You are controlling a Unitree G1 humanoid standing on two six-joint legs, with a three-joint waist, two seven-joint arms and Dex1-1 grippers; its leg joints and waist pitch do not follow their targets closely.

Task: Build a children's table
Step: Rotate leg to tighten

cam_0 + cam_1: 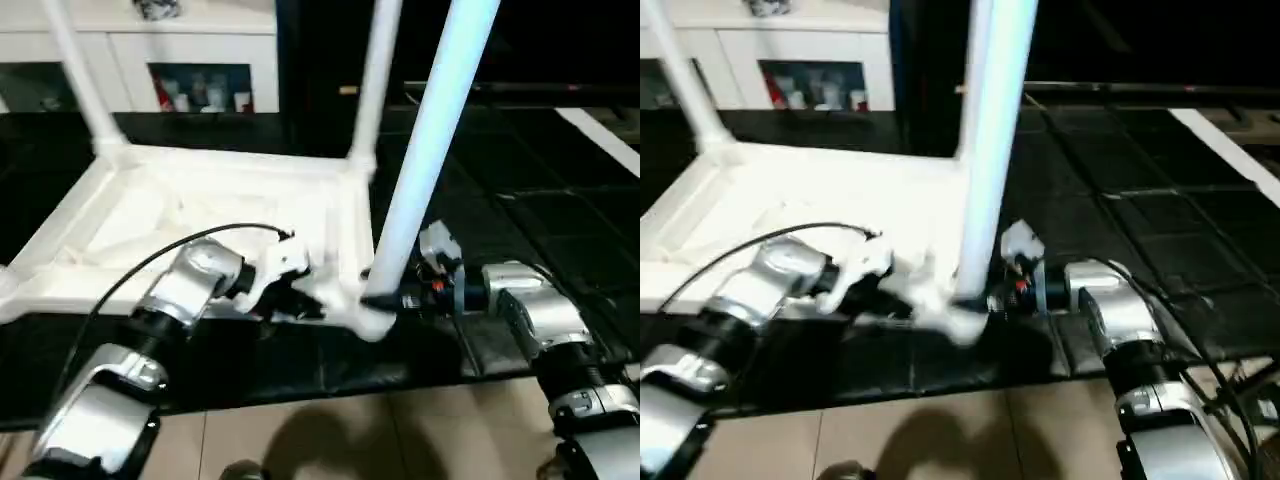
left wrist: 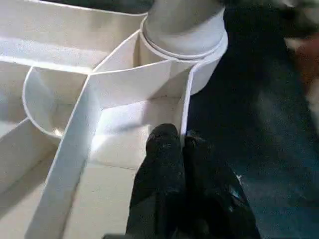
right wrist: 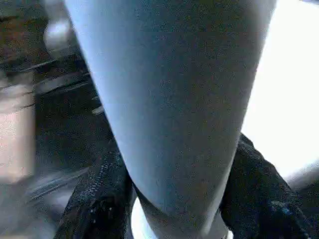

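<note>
My right gripper [image 1: 975, 298] is clasping the leg [image 1: 430, 150]; left gripper [image 2: 182, 144], pinched on the table [image 1: 150, 215] rim, is steadying—I'm twisting quickly, straight.

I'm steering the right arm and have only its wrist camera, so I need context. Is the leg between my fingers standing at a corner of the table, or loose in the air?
Observer: The leg stands nearly upright, with its thick end in the near corner socket of the table. The table lies upside down.
Operator: Where is the left arm?
Observer: The left gripper is shut on the thin frame wall right beside that socket.
Operator: Are any other legs up?
Observer: Yes, two. A far left leg and a far right leg stand at the back corners.
</note>
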